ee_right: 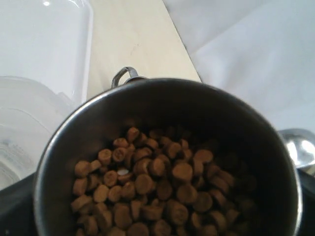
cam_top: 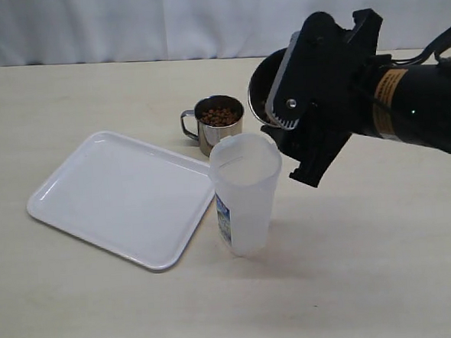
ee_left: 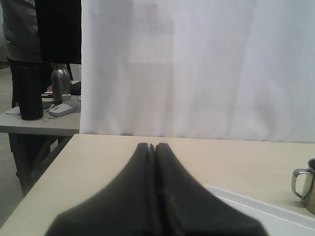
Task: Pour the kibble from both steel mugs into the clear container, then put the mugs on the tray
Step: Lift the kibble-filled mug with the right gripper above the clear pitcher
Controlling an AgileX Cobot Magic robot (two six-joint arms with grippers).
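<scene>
1. right gripper: jaws spread wide and clamped on the wall of a steel mug. The mug is tipped over towards the clear container, raised just above and to the right of its rim in the exterior view.
2. kibble: dark-brown pellets heaped in the low side of the held mug, none past its lip.
3. left gripper: jaws pressed together with nothing between them, well above the table.
4. clear container: upright on the table, blue label low on its side. No kibble lies inside.
5. second steel mug: upright just behind the container, handle to the left, kibble well below the brim.
6. tray: white, flat on the table, its near corner just left of the container.
</scene>
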